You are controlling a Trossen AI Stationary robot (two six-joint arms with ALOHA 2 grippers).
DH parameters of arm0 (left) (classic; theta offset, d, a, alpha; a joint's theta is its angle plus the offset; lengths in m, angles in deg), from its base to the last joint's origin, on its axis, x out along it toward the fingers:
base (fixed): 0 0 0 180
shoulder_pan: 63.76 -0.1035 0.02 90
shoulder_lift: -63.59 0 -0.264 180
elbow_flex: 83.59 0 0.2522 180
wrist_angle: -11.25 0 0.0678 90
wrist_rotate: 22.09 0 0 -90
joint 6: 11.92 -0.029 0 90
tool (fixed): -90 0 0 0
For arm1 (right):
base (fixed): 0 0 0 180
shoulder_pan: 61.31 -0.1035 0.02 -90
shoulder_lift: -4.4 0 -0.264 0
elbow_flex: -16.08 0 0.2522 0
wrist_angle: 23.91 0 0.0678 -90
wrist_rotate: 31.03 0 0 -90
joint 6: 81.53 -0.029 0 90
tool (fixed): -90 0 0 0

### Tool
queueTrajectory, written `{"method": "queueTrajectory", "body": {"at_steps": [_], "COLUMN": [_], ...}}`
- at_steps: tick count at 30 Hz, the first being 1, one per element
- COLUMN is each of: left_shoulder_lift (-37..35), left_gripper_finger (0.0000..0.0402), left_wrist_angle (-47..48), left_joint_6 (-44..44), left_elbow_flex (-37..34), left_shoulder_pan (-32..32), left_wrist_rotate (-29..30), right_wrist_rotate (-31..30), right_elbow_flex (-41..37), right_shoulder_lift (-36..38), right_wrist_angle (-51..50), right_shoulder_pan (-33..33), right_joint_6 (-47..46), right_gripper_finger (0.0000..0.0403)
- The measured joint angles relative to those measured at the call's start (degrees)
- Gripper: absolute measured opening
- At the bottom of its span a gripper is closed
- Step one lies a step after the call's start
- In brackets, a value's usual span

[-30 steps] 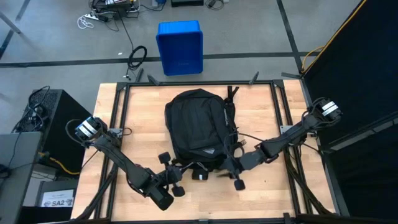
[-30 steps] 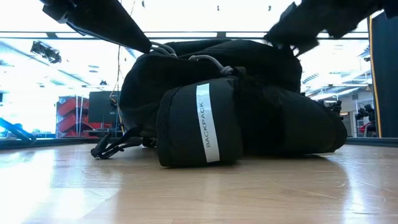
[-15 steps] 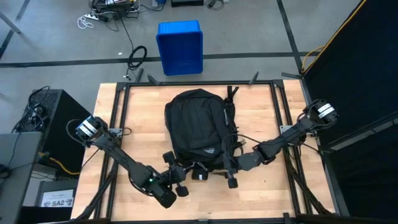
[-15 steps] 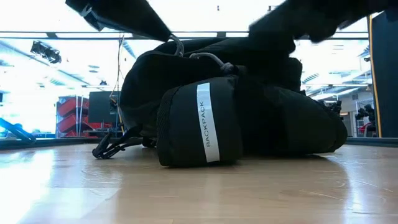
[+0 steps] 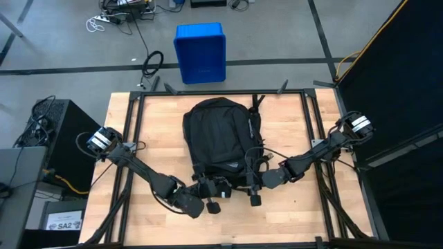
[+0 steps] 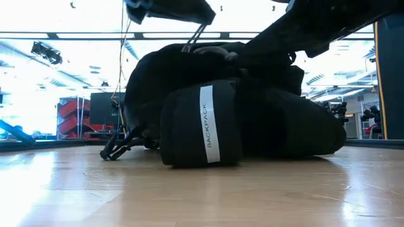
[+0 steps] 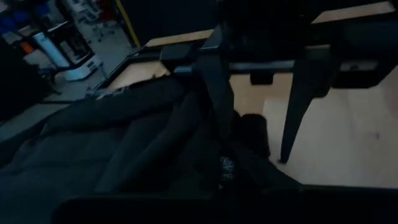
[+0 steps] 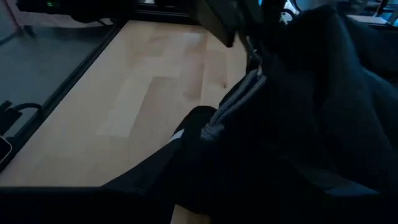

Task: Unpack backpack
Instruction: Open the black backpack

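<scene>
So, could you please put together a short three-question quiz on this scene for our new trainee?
1. True or false: the backpack lies on the wooden table.
2. Which lies beyond the table's far edge? A) a blue bin B) a red chair C) a green crate
3. Fill in: the white label on the pack's near end reads ____.

Key: 1 true; 2 A, the blue bin; 3 BACKPACK.
</scene>
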Motion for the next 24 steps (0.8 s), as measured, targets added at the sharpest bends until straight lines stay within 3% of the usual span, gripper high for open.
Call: {"method": "queueTrajectory", "body": {"at_steps": [16,24], "left_shoulder_lift": [3.5,3.6], "left_gripper_finger": [0.0,0.0], "left_wrist_angle": [-10.9,-11.4], "left_joint_6": [-5.4,-6.4], "left_elbow_flex": [0.0,0.0], "left_shoulder_pan": [-4.6,-4.4], "left_wrist_rotate": [-7.9,-7.8], "right_wrist_rotate": [0.1,-1.8], "right_elbow_flex": [0.0,0.0], "right_shoulder_lift": [0.0,0.0], "right_wrist_angle": [2.5,-1.6], "right_shoulder_pan": [0.3,1.5], "right_joint_6": [-0.8,-2.2], "right_gripper_finger": [0.0184,0.0128]}}
